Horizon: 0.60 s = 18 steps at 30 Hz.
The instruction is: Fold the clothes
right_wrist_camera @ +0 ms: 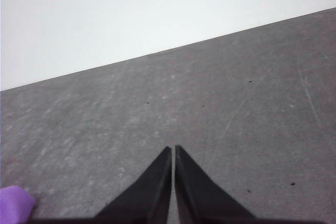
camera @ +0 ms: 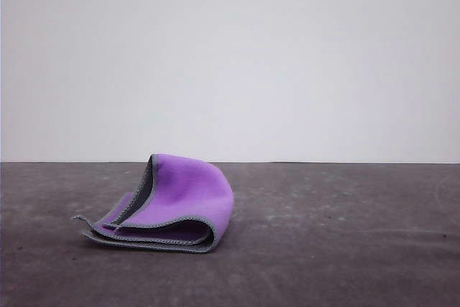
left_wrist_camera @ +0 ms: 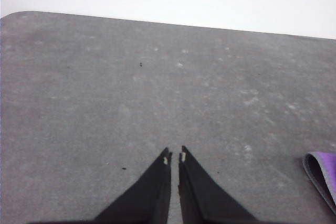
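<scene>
Between the two black tapered fingers of the left gripper [left_wrist_camera: 175,157] almost no gap shows; the tips are pressed together with nothing in them, hanging over bare grey mottled tabletop [left_wrist_camera: 131,87]. The right gripper [right_wrist_camera: 173,149] looks the same in its own wrist view: fingers closed tip to tip, empty, above the scuffed surface. Off to one side of each gripper a sliver of the small soft cloth, purple on one face and dark grey on the other with light grey stitched edging [camera: 176,206], creeps into frame, near but not touching either one.

From the front view the cloth lies on the table left of centre, well forward of the pale wall [camera: 230,55]. It is doubled over loosely, purple face outward, the fold bulging on its right side while the stitched edges stack unevenly on the left, one corner poking out.

My reading is that one rough fold exists and both arms stand clear. A next move would likely call for opening the fingers and taking the loose stacked edges, either to align them or fold again.
</scene>
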Each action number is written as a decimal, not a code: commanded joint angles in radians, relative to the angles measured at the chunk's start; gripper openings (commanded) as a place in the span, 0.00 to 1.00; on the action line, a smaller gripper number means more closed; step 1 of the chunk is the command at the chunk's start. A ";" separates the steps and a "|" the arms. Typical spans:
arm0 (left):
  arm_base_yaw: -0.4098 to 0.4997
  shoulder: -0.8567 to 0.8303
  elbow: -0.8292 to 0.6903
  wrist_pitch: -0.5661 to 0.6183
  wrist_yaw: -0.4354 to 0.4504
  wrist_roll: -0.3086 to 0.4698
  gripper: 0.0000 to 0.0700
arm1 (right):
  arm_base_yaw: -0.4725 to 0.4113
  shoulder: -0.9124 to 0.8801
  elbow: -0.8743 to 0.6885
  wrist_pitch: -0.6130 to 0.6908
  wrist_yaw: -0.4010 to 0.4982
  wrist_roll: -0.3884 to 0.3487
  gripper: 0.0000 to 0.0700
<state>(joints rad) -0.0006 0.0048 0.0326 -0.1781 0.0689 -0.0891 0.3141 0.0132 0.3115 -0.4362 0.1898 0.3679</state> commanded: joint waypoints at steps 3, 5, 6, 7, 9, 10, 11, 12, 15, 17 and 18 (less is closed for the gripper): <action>0.000 -0.002 -0.019 -0.008 -0.006 0.017 0.02 | 0.005 -0.003 0.002 0.010 0.001 0.009 0.01; 0.000 -0.002 -0.019 -0.008 -0.006 0.017 0.02 | 0.005 -0.003 0.002 0.010 0.001 0.009 0.01; 0.000 -0.002 -0.019 -0.009 -0.006 0.017 0.02 | 0.005 -0.003 0.002 0.010 0.001 0.009 0.01; 0.000 -0.002 -0.019 -0.009 -0.006 0.017 0.02 | 0.005 -0.003 0.002 0.010 0.001 0.009 0.01; 0.000 -0.002 -0.019 -0.009 -0.006 0.017 0.02 | 0.005 -0.003 0.002 0.010 0.001 0.009 0.01; 0.000 -0.002 -0.019 -0.008 -0.006 0.017 0.02 | 0.005 -0.003 0.002 0.010 0.001 0.009 0.01; 0.000 -0.002 -0.019 -0.009 -0.006 0.018 0.02 | 0.005 -0.003 0.002 0.010 0.001 0.009 0.01; 0.000 -0.002 -0.019 -0.009 -0.006 0.018 0.02 | 0.005 -0.003 0.002 0.010 0.001 0.009 0.01; 0.000 -0.002 -0.019 -0.009 -0.006 0.017 0.02 | 0.005 -0.003 0.002 0.010 0.002 -0.003 0.01; 0.000 -0.002 -0.019 -0.009 -0.006 0.017 0.02 | 0.003 -0.003 0.002 0.008 0.010 -0.079 0.01; 0.000 -0.002 -0.019 -0.009 -0.006 0.017 0.02 | -0.001 -0.003 0.002 -0.003 0.016 -0.129 0.01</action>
<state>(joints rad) -0.0006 0.0048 0.0326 -0.1783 0.0685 -0.0887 0.3127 0.0132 0.3115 -0.4402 0.2004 0.3216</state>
